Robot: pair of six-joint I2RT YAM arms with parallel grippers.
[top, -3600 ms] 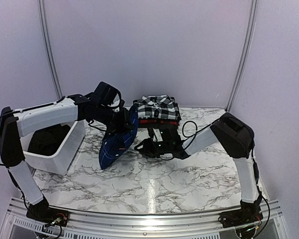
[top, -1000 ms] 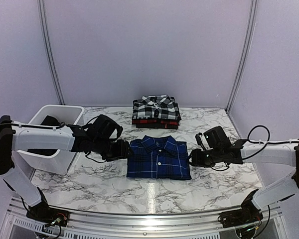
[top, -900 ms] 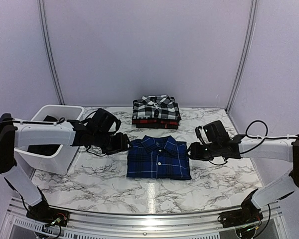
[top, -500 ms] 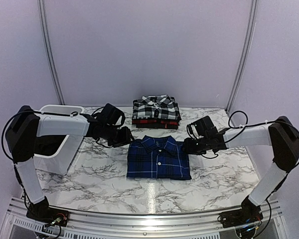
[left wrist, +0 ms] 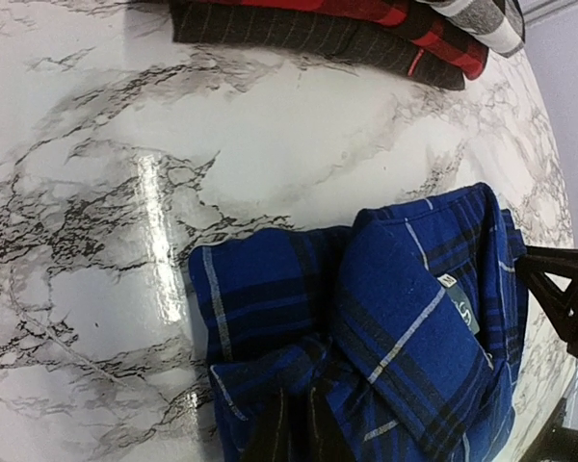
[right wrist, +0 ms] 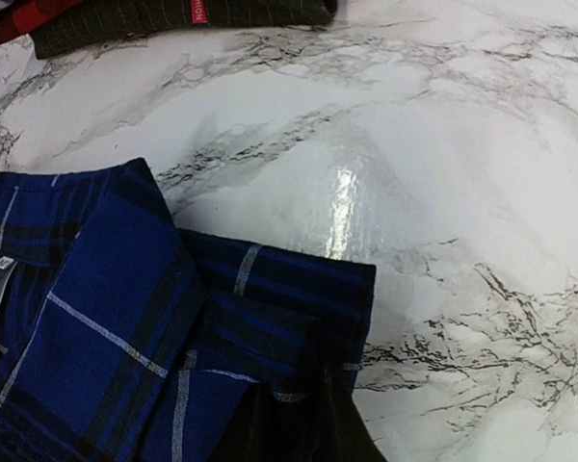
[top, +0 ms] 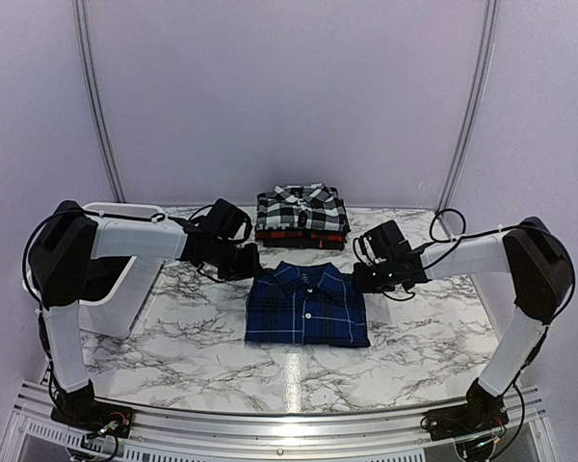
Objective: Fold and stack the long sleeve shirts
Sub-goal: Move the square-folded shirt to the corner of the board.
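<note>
The royal blue plaid shirt (top: 306,306) lies folded flat in the middle of the table, collar toward the back. My left gripper (top: 248,269) is at its far left corner, closing on bunched blue cloth (left wrist: 395,318) between dark fingertips (left wrist: 270,438). My right gripper (top: 360,278) is at the far right corner, closing on a raised fold of the same shirt (right wrist: 106,327). Behind it, the folded black-and-white check shirt (top: 302,206) lies on the red-and-black shirt (top: 303,235). That stack's edge shows in the left wrist view (left wrist: 366,29) and the right wrist view (right wrist: 173,24).
A white plastic tub (top: 125,289) stands at the left edge with dark cloth inside, partly behind my left arm. Pale walls and metal posts close in the back and sides. The marble table (top: 299,371) has a metal rail along its near edge.
The blue shirt, held up 3.6 s ago, now lies flat. In the last second both grippers slid from its sides back to its far corners and are now closing on the cloth.
</note>
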